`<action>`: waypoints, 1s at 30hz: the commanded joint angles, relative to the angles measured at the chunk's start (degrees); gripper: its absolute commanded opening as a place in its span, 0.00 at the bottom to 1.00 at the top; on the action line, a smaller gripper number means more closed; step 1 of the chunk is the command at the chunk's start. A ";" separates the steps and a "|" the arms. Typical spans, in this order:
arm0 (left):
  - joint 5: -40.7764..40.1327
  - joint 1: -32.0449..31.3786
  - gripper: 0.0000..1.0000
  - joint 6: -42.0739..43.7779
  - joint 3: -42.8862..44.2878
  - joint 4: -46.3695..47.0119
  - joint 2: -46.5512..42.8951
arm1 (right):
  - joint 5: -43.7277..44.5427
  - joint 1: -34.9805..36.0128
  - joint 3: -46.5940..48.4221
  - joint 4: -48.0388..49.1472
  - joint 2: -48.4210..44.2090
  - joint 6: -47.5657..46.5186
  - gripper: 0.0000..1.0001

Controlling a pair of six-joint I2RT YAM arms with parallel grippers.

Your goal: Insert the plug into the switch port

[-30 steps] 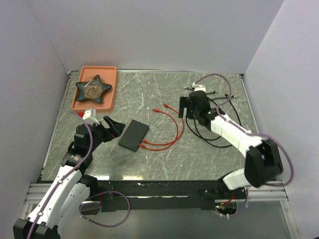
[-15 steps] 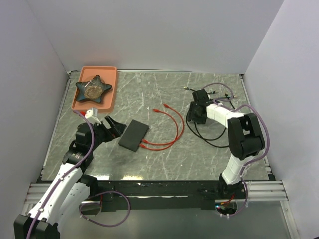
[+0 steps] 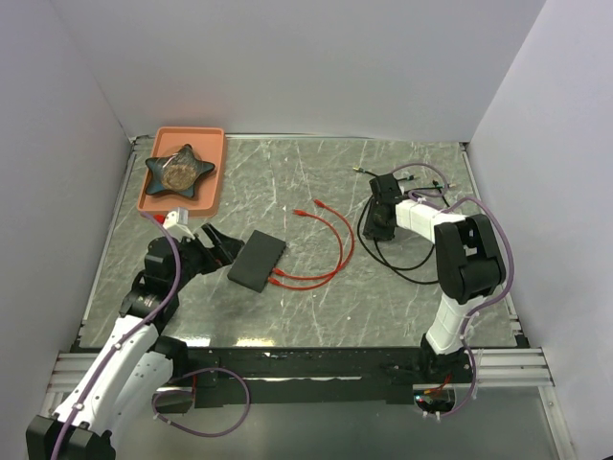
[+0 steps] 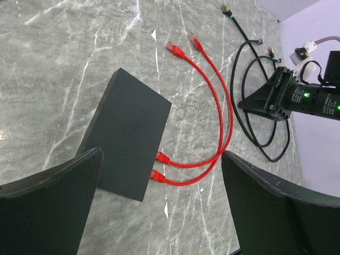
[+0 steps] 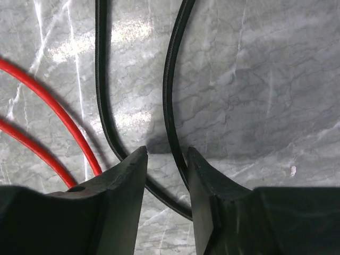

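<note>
The switch (image 3: 257,261) (image 4: 127,138) lies flat on the table, a matte-black box with two red cables (image 3: 326,264) plugged into its right edge (image 4: 161,157). Their free red plugs (image 4: 174,49) rest further back. My left gripper (image 3: 222,244) (image 4: 162,153) hovers wide open beside the switch and holds nothing. My right gripper (image 3: 376,228) (image 5: 166,151) points down at a looped black cable (image 3: 402,264). One strand (image 5: 170,79) runs between its narrowed jaws along the right finger, with a gap still showing. A black-cable plug (image 4: 226,8) lies at the back.
An orange tray (image 3: 158,134) at the back left holds a dark star-shaped dish (image 3: 178,170). White walls enclose the table on three sides. More black cable ends (image 4: 264,47) lie near the right gripper.
The right arm has folded back and lowered its gripper onto the black cable loop, and its jaws have narrowed around one strand. The left arm and the switch have not moved.
</note>
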 commanded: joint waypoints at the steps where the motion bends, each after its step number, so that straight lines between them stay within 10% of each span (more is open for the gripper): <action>1: 1.55 0.22 0.99 0.47 2.03 1.44 -1.64 | 1.59 -0.46 2.21 -1.65 1.13 0.31 0.38; 3: 1.64 0.22 0.99 0.47 2.21 1.27 -2.16 | 1.86 -0.63 2.48 -1.65 1.39 -0.30 0.29; 5: 1.64 0.22 0.99 0.47 2.21 1.18 -2.34 | 2.04 -0.63 2.31 -1.65 1.22 -0.65 0.00; 17: 1.38 0.22 0.99 1.00 2.47 0.21 -2.87 | 0.28 0.16 0.11 0.99 -5.80 -3.11 0.00; 30: 1.30 0.22 0.99 0.21 1.77 1.44 -2.16 | 0.49 21.42 8.81 -4.99 -13.37 -16.03 0.00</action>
